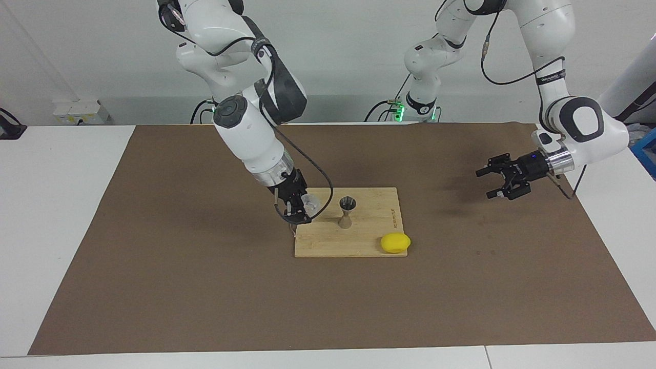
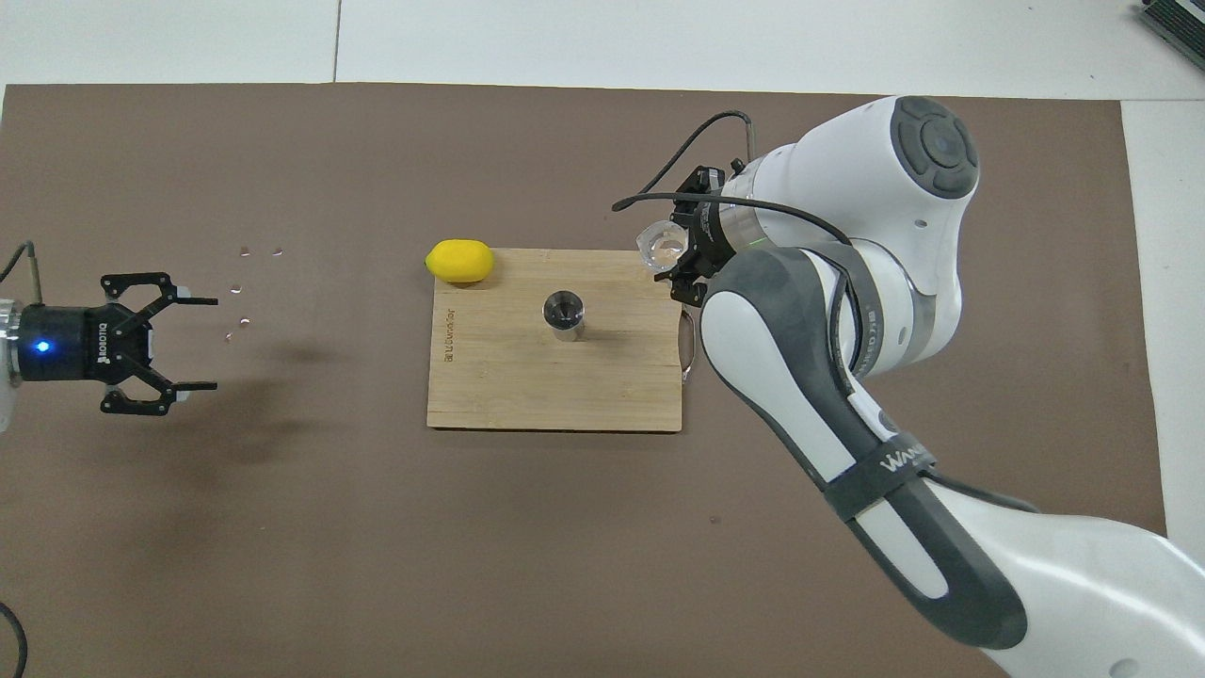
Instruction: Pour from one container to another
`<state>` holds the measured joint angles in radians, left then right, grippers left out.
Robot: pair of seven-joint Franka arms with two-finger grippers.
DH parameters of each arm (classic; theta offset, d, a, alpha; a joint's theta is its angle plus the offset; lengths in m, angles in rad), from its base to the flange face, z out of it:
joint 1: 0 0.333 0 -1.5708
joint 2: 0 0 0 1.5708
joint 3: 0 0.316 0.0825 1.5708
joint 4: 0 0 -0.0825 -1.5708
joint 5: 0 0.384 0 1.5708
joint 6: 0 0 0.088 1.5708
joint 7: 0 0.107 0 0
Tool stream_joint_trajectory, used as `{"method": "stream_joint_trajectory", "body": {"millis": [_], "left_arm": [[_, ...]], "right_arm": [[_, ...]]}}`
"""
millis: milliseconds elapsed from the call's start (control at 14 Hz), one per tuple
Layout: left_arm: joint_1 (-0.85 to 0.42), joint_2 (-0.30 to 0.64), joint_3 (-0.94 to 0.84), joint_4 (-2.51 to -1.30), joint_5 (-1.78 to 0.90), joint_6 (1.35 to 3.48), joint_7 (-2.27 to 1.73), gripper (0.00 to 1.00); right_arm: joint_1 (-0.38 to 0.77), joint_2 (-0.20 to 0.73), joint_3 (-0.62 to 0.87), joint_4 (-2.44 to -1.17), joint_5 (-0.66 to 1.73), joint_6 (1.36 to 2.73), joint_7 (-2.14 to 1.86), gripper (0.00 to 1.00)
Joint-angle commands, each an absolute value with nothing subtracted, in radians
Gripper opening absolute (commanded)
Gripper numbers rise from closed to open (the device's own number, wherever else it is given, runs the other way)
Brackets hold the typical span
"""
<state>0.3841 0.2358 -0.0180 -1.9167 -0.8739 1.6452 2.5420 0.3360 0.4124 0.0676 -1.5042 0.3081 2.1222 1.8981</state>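
A jigger (image 1: 347, 212) stands upright mid-board on the cutting board (image 1: 328, 243), which lies on a mat (image 1: 205, 287) covering the surface (image 1: 51, 205). A lemon (image 1: 395, 242) sits on the board's corner farther from the robots, toward the left arm's end.

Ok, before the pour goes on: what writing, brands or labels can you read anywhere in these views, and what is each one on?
"ROBOTIQ", in white letters on the body of the left gripper.
Burned-in lettering along one edge of the wooden board: too blurred to read.
White lettering on the dark band of the right arm: starts "WAN", the rest unclear.
Nothing readable on the metal cup, glass cup or lemon.
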Motion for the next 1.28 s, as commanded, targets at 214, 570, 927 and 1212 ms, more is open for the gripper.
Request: {"method": "stream_joint_trajectory", "body": {"millis": [214,570,927,1212], "left_arm": [[0.377,0.164,-0.011,-1.838,-0.783,1.638,2.545,1.00],[0.365,0.084,-0.017,-1.816,-0.663,1.647,2.542,1.00],[0.299,0.031,-0.020,-1.773,-0.542,1.707,2.488,1.00],[0.213,-0.041,-0.021,-1.778,-0.457,1.773,2.343,1.00]], "right_arm": [[0.391,0.475,0.067,-1.397,0.215,2.054,1.960,0.00],[0.416,0.472,0.068,-1.382,0.112,2.016,1.959,0.00],[0.460,0.471,0.069,-1.384,0.055,2.011,1.954,0.00],[0.494,0.480,0.071,-1.384,-0.005,1.987,1.954,0.00]]}}
